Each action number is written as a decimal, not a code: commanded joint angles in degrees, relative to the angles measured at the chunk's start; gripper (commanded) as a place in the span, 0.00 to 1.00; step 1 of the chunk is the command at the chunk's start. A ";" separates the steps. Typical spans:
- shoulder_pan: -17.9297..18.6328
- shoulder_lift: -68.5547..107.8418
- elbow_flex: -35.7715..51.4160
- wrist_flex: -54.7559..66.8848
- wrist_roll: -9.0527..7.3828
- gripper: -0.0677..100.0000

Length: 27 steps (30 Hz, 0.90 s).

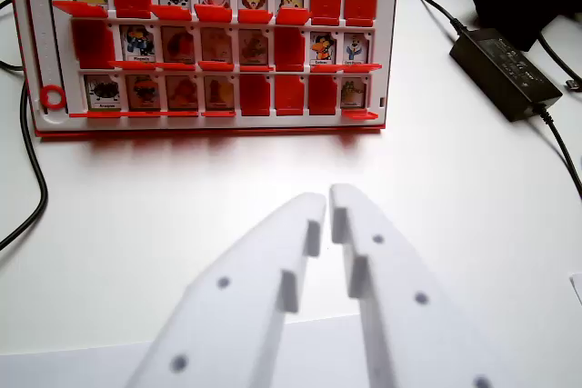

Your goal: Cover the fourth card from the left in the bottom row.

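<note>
Nearest to me, the claw [328, 195] filled the lower middle of the wrist view, its two white fingers [273, 252] drawn almost together with only a thin gap at the tips and nothing pinched between them. It hung above bare worktop [473, 224], well short of the game board, so I judged that no contact had been made at that point.

Farther off stood the red game board [209, 38] with three rows of small flip cards. In its bottom row, counting from the left, I read the first four windows as showing pictures, the next three as plain red flaps, and the last one showing a picture again. The fourth card from the left [218, 93] sat just left of the first red flap [255, 94] and showed a faint reddish picture; it looked uncovered to me, though the view was soft and I couldn't be certain.

By my judgement the task was barely begun: the whole reach to the board, lining the tips up on that card's flap, and tipping it over were all left to do.

Far to the right, a black power adapter [505, 70] and its cable [559, 138] lay on the worktop, clear of the path.
</note>
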<state>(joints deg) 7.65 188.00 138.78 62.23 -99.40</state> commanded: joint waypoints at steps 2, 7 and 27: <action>-2.99 -0.53 8.70 -15.21 0.88 0.00; -5.36 -0.53 7.73 -15.91 1.49 0.00; -9.76 -0.53 6.06 -14.77 4.04 0.00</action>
<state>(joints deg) -1.23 187.56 147.57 47.90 -95.62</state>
